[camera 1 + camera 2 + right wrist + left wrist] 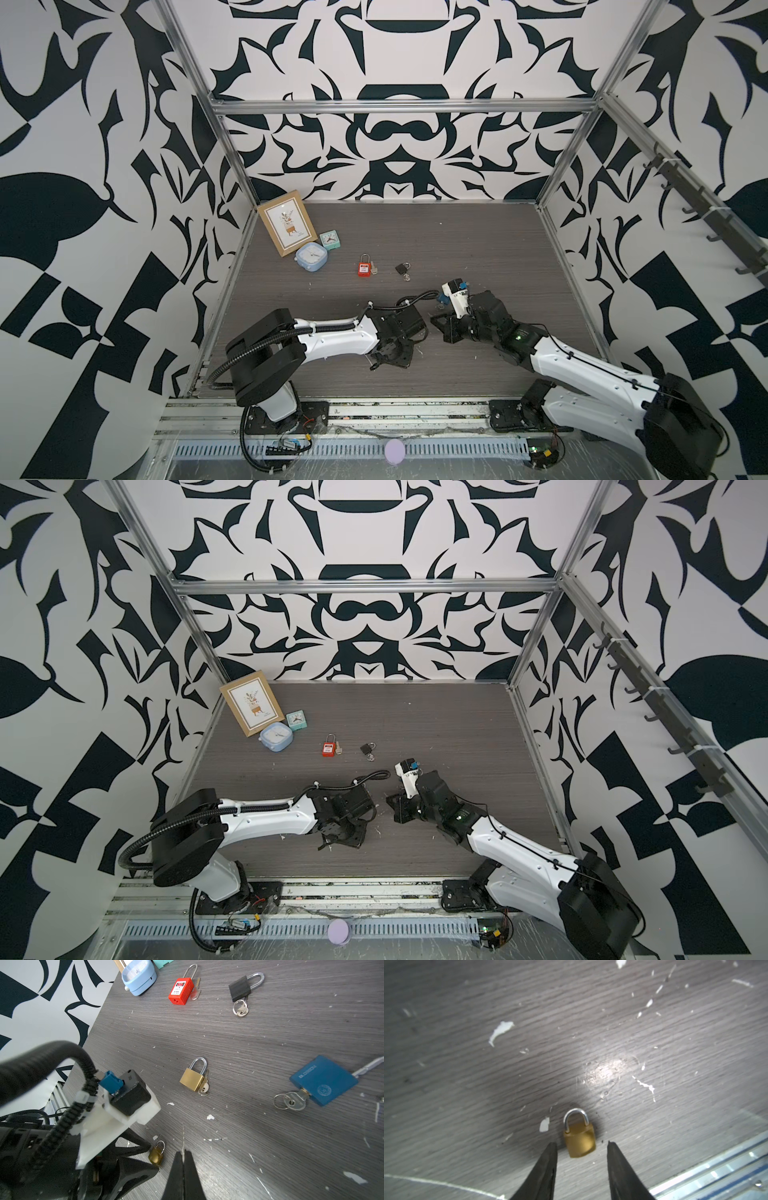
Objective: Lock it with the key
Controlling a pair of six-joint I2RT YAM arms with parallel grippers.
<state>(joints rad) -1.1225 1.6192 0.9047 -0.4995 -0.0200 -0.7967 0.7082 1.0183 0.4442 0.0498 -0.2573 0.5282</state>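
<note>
1. Left end effector (581, 1143) is released. Its fingers stand apart on either side of the small lock (579, 1138) and touch neither side.
2. The small lock lies flat on the worktop (467, 1084). Its shackle points away from the fingertips and looks seated in the body.
3. We read the straddle as set-up: closing here would pin the body for keying.
4. Right end effector (184, 1152) is clenched, raised over the worktop, with the small lock just beside its tips. We see a thin key, edge-on, sticking out from between the fingers.
5. The right wrist view shows a key near the small lock to turn it with.
6. Only the right wrist view shows the other locks:
   - The brass lock (192, 1079) is ahead of the right end effector.
   - The blue lock (323, 1080) is off to the side, with a key (295, 1102) in its cylinder.
   - The red lock (181, 991) and black lock (240, 989) are farthest ahead.
7. The left wrist view shows only the small lock, close up.
8. Both top views show the red and black locks well ahead of both end effectors. The left wrist hides the small lock there.
</note>
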